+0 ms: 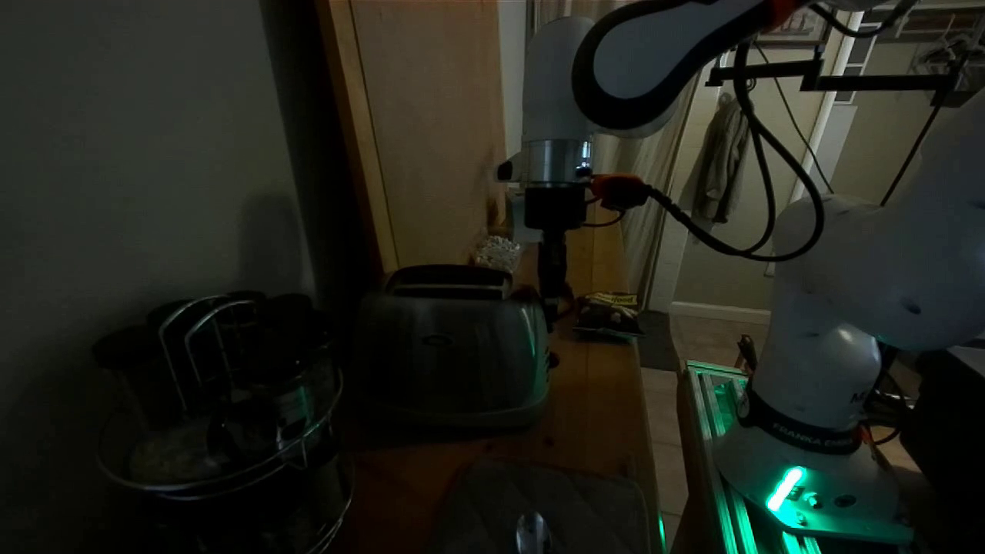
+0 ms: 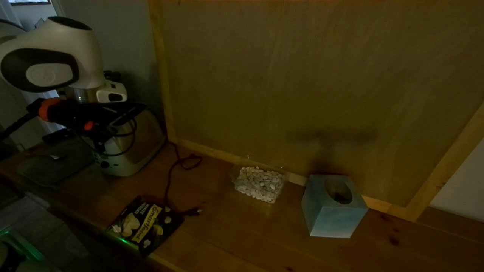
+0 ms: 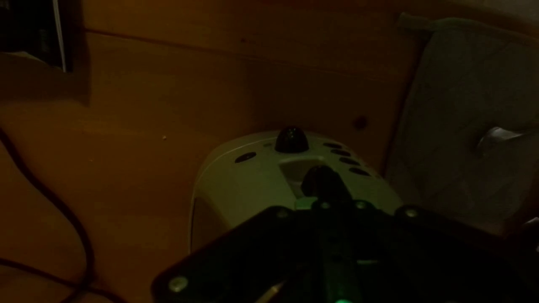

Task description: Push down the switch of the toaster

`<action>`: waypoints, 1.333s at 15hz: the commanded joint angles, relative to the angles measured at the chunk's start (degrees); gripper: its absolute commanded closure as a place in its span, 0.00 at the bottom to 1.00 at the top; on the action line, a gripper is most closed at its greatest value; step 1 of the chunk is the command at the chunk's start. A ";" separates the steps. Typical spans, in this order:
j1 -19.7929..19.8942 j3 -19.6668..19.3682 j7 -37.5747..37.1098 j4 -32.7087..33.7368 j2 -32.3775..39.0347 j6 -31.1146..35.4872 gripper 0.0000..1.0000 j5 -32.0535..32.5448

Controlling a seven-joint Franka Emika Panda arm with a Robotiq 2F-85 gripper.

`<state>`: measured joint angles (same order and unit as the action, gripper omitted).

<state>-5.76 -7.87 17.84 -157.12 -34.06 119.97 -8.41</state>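
The silver toaster (image 1: 454, 362) stands on the wooden counter, with its dark slotted top upward. It shows in both exterior views (image 2: 145, 141), and its control end shows in the wrist view (image 3: 240, 189). That end has a black round knob (image 3: 292, 141), several dark buttons (image 3: 348, 161) and a recessed slot (image 3: 292, 170). My gripper (image 3: 322, 179) points down with its fingers together, over the slot. In both exterior views the gripper (image 1: 551, 304) is close against the toaster's control end (image 2: 99, 146). The switch cannot be made out clearly; the fingers cover part of the slot, and contact cannot be told.
A black snack bag (image 2: 145, 226) lies near the counter's front edge. The power cord (image 2: 169, 181) runs beside the toaster. A quilted mat (image 3: 467, 109) with a shiny utensil (image 3: 499, 135), a wire rack with jars (image 1: 219, 485), a pebble container (image 2: 260, 185) and a tissue box (image 2: 332, 221) stand around.
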 commanded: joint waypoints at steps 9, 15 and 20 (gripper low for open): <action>2.57 4.81 -3.40 -0.01 -3.11 -3.90 1.00 5.75; 2.13 5.71 -3.70 1.15 -5.74 -8.61 0.64 7.25; 1.43 6.84 -2.92 0.28 -12.45 -10.16 0.30 8.89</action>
<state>-4.24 -1.71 15.46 -156.37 -41.57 112.51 -1.44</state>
